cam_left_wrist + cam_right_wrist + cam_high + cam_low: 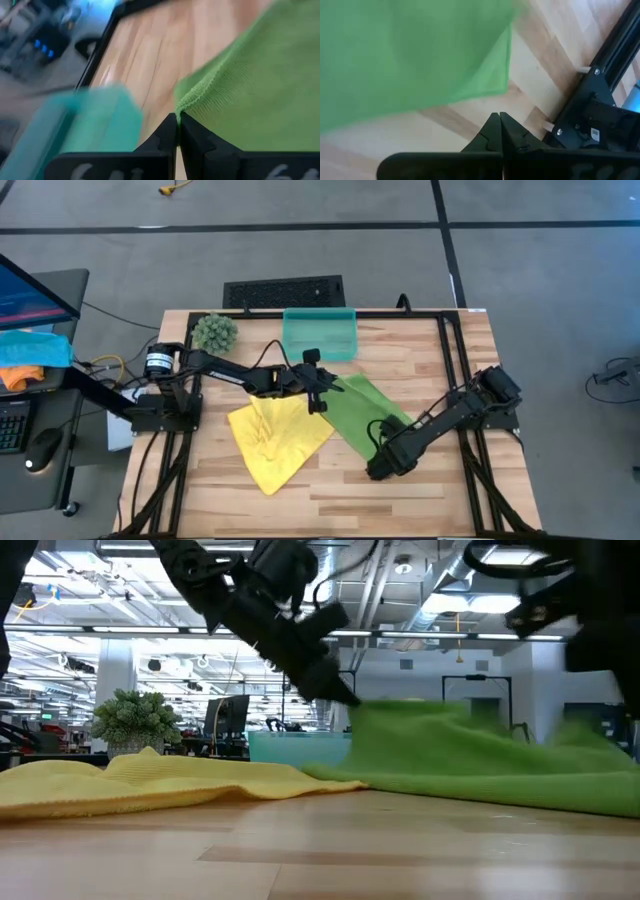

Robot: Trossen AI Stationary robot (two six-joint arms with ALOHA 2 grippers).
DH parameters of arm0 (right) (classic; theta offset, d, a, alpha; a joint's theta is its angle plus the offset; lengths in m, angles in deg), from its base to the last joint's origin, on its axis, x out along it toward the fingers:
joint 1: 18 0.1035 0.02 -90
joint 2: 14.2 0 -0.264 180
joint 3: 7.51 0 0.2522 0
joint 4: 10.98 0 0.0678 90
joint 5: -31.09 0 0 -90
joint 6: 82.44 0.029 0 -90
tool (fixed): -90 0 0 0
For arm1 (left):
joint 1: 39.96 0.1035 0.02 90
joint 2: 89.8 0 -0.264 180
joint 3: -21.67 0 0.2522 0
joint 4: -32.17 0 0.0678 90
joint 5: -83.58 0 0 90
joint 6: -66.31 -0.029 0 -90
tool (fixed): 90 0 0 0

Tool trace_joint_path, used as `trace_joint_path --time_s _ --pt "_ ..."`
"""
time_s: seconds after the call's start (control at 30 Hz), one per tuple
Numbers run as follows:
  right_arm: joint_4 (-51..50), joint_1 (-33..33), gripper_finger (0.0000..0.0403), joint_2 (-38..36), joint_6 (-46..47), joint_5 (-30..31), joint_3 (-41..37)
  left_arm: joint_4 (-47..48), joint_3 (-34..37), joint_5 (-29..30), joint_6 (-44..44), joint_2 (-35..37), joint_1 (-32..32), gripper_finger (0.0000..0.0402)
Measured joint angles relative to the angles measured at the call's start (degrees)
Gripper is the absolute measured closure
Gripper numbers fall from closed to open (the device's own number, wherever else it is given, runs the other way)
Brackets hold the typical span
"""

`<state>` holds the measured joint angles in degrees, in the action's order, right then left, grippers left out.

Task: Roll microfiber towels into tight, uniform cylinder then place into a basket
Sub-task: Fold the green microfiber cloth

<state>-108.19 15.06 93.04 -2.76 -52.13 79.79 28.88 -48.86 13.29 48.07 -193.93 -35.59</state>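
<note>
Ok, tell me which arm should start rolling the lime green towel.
Left, probably. Its jaws are shut at the lime green microfiber towel's corner, seemingly pinching it; the right gripper is shut over bare wood beside it.

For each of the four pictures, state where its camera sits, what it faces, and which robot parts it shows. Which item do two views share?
High: overhead, facing down; both arms, green towel.
Low: tabletop height, facing across; arms overhead, yellow towel.
Left wrist: left end effector shut on towel's corner.
Right wrist: right end effector shut, empty.
Shared: basket, high and low.
</note>
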Motion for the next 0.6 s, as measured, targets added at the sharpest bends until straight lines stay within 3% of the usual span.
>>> trace_joint_path --time_s 0.4,0.6 --pt "1.0 0.3 0.0377 0.0 0.3 -1.0 0.0 -1.4 -0.1 0.9 0.0 -2.9 0.8 0.0371" --pt "-0.3 1.1 0.0379 0.0 0.4 7.8 0.1 -3.2 -0.6 -2.1 -0.5 -2.7 0.5 0.035"
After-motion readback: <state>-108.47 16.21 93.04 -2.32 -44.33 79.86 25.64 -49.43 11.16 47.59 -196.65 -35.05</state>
